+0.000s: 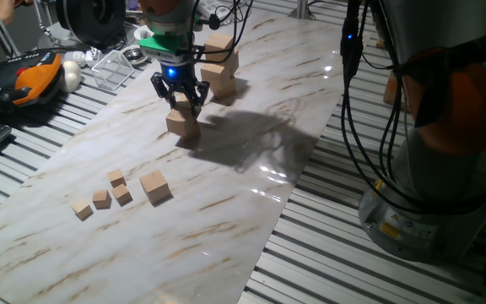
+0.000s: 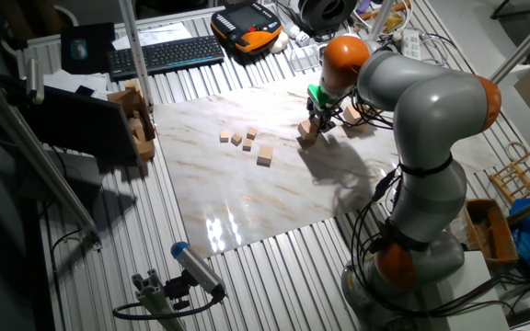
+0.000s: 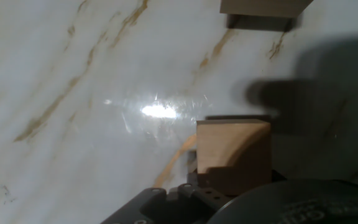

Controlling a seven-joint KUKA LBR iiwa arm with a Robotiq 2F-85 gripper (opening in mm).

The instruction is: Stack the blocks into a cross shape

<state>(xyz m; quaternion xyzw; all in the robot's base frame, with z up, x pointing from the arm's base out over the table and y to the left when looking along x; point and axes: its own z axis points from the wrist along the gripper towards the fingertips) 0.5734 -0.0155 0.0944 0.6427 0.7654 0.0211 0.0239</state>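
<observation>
The end effector [image 1: 183, 100] hung low over the far part of the marble-patterned worktop [image 1: 226, 211], its two dark fingers closed on the sides of a block [image 1: 180, 102]. That held block sat directly over a second block [image 1: 183, 125] resting on the worktop; whether the two touched could not be told. In the hand view the held block [image 3: 234, 154] showed between the fingers, with bare marble and a bright glare patch beside it, and the edge of another block [image 3: 263, 7] at the top of the frame.

Just beyond the end effector, near the far edge of the worktop, stood a small stack of blocks [image 1: 220, 66], close enough that little room lay between it and the fingers. One more block [image 1: 155, 187] lay alone toward the near left part of the worktop, just beside four tiny cubes [image 1: 108, 195] scattered in a loose row near the left edge. Between that group and the end effector the marble was open, and the right half of the worktop down to its near corner carried only the arm's shadow.

Off the left edge, on the slatted metal bench, lay an orange handheld pendant [image 1: 32, 78] and a wire basket [image 1: 112, 67].
</observation>
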